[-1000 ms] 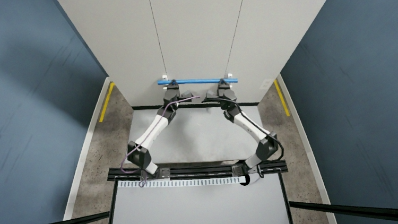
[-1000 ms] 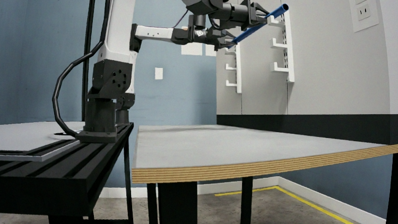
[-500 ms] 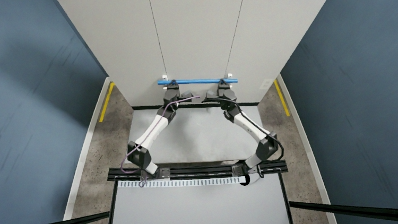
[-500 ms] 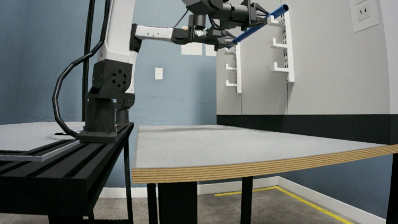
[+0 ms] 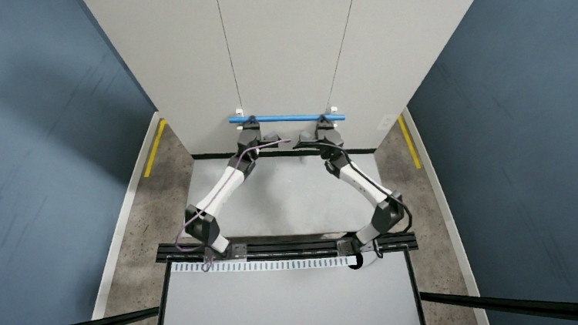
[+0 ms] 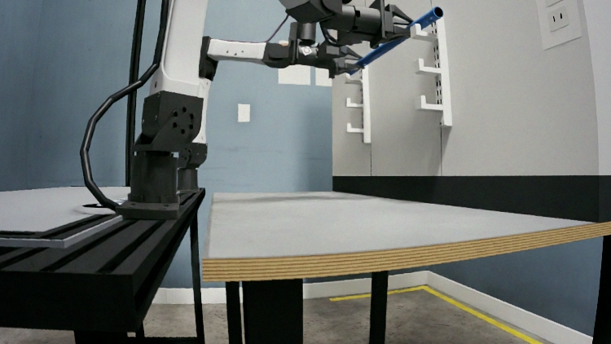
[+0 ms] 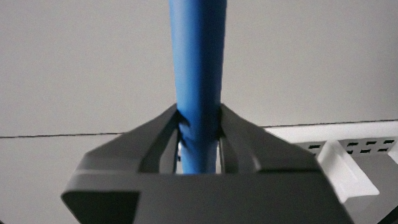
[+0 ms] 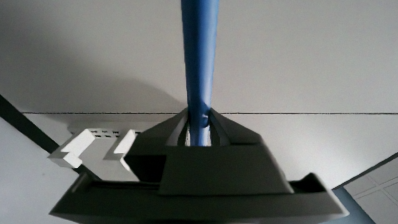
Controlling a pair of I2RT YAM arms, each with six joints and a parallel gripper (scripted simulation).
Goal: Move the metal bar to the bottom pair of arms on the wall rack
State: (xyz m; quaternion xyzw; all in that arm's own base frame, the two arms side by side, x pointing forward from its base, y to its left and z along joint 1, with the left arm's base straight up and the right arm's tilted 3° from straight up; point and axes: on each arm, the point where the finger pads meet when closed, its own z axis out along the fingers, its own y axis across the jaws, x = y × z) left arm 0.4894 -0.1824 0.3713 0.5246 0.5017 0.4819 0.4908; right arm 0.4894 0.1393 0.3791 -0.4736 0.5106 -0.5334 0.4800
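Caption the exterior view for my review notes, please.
Both hands grip the blue bar up by the wall rack's top arms.

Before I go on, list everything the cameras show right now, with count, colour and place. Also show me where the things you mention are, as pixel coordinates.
metal bar [image 5: 289,118] [image 6: 380,50] [image 7: 200,60] [image 8: 200,55]: one, blue, level with the upper rack arms
wall rack [image 6: 446,85]: two uprights, white, on the pale wall
rack arms [image 6: 429,68]: three per upright, white
table [image 5: 283,202] [image 6: 362,227]: one, grey top, below the rack
outlet [image 6: 558,18]: one, white, on the rack's wall
floor tape [image 5: 155,149] [image 6: 478,314]: yellow, along the floor edges
left gripper [image 5: 252,118] [image 6: 353,64] [image 7: 198,111]: one, black, shut on the bar
right gripper [image 5: 323,117] [image 6: 407,28] [image 8: 199,114]: one, black, shut on the bar
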